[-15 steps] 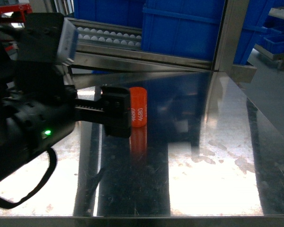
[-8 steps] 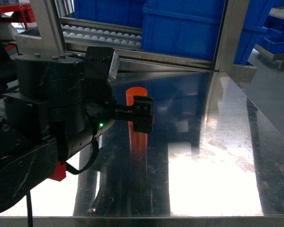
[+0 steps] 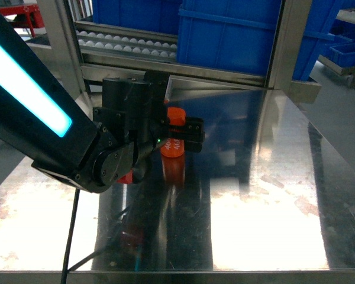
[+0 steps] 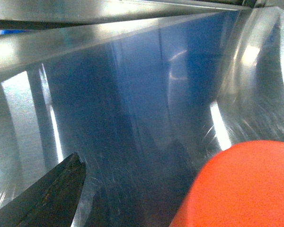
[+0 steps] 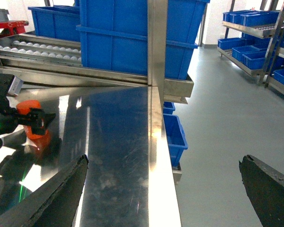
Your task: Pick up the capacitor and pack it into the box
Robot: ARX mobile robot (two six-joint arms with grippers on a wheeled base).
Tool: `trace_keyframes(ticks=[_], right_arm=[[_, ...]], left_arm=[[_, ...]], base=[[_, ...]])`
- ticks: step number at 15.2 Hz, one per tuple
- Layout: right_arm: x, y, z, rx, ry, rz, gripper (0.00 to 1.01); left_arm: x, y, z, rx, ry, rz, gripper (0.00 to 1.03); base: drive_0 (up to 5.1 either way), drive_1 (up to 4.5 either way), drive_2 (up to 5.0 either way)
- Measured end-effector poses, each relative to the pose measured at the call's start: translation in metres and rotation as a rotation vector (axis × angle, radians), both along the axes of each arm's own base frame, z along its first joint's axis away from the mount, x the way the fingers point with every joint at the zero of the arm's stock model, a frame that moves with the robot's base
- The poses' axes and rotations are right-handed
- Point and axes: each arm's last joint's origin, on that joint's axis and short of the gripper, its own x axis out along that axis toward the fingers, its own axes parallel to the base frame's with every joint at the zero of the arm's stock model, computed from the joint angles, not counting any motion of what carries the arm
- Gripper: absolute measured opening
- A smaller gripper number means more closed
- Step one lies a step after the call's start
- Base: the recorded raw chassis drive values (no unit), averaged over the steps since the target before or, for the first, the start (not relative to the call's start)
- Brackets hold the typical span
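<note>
No brand, label or other writing could be read in the current views: the white print on the capacitor was partly hidden behind the left claw. A second earlier, when the claw stood further left beside the orange cylinder, "4680" showed twice on its side.

Since then the left arm had swung in over the table, its lit cyan strip now filling the upper left of the head view, and the claw had moved in around the capacitor. The capacitor stood upright on the shiny steel table, between the claw's fingers, with one black finger across its front. The jaws were fully spread, wider than the cylinder, so they only bracketed it. In the left wrist view the orange body filled the lower right corner, right against the camera, with one dark finger tip at the lower left, apart from it.

The right claw hung wide open and empty, well to the right of the capacitor, past the table's edge over the grey floor.

Beyond the left claw stood blue bins on a roller rack.
</note>
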Motion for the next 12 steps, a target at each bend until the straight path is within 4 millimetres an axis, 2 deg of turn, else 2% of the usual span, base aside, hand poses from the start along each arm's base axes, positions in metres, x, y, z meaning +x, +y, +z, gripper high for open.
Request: trace_keyframes(ticks=[2, 5, 6, 7, 9, 10, 12], right_arm=[[0.000, 0.000, 0.000, 0.000, 0.001, 0.000, 0.98], [0.000, 0.000, 0.000, 0.000, 0.000, 0.000, 0.98], [0.000, 0.000, 0.000, 0.000, 0.000, 0.000, 0.98], [0.000, 0.000, 0.000, 0.000, 0.000, 0.000, 0.98], [0.000, 0.000, 0.000, 0.000, 0.000, 0.000, 0.98], [0.000, 0.000, 0.000, 0.000, 0.000, 0.000, 0.98], [0.000, 0.000, 0.000, 0.000, 0.000, 0.000, 0.98]], left_arm=[[0.004, -0.004, -0.002, 0.007, 0.027, -0.008, 0.94], [0.000, -0.006, -0.003, 0.006, 0.045, -0.015, 0.60], [-0.009, -0.002, 0.002, 0.011, 0.055, -0.002, 0.47], [-0.017, 0.004, 0.014, -0.004, 0.039, 0.007, 0.44], [-0.040, 0.018, 0.066, -0.059, -0.078, 0.020, 0.44], [-0.064, 0.032, 0.105, -0.090, -0.164, 0.038, 0.44], [-0.111, 0.053, 0.142, -0.095, -0.249, 0.067, 0.44]], base=[[0.0, 0.00, 0.0], [0.0, 0.00, 0.0], [0.0, 0.00, 0.0], [0.0, 0.00, 0.0], [0.0, 0.00, 0.0], [0.0, 0.00, 0.0], [0.0, 0.00, 0.0]])
